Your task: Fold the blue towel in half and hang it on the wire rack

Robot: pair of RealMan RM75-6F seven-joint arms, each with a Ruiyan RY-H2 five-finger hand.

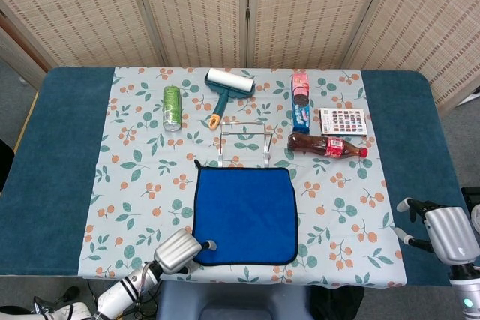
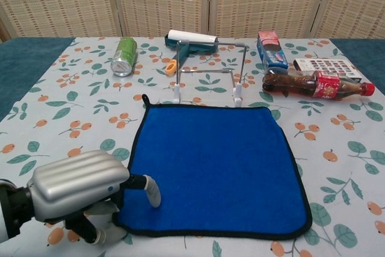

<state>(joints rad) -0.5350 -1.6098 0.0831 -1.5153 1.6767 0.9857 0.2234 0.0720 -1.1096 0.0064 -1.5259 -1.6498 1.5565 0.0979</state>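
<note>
Head view: blue towel lies flat at table centre-front, roughly square, no clear long axis. Wire rack stands just beyond its far edge, so the fold runs near edge to far edge, toward the rack. My left hand sits at the towel's near-left corner, one finger over the hem; my right hand is well apart at the table's right edge, fingers spread, holding nothing. Left is clearly the nearer.

Chest view: left hand low on the cloth beside the same corner of the towel; one fingertip reaches over the blue, other fingers under the palm near the hem. I can't tell whether they pinch it. Rack upright behind, bare.
</note>
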